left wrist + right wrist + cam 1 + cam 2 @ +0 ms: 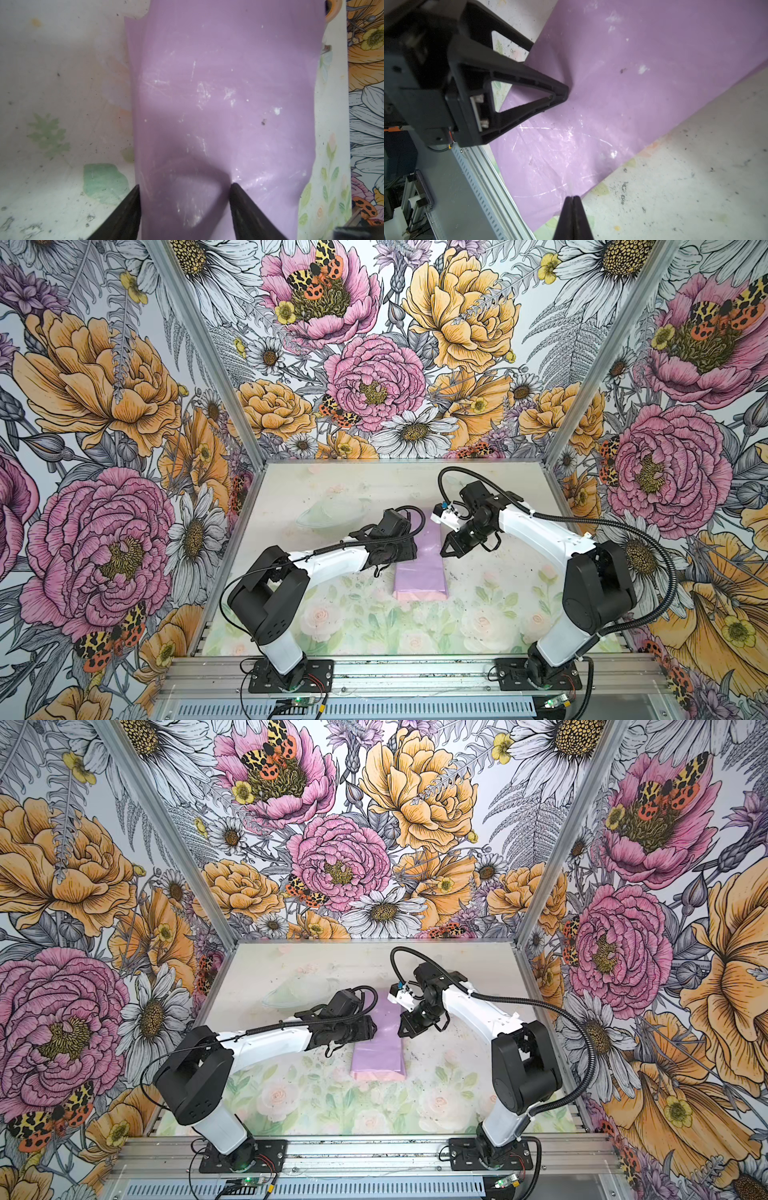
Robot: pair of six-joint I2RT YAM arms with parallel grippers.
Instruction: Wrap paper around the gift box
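Observation:
The paper point(419, 568) point(378, 1048) lies lilac face up as a long folded strip down the middle of the table, and its pink face point(419, 596) shows at the near end. The gift box is hidden in every view. My left gripper point(411, 549) point(372, 1029) point(185, 186) is open over the strip's left side. One fingertip point(565, 91) presses on the lilac face point(228, 93) and the other sits at the strip's left edge. My right gripper point(446, 553) point(403, 1033) point(573, 197) is shut, its tip at the paper's point(633, 83) right edge with nothing visibly held.
A pale green dish-like shape is printed at the back left of the flower-printed table. An aluminium rail point(395, 672) point(477, 176) runs along the front edge. Floral walls close the left, right and back sides.

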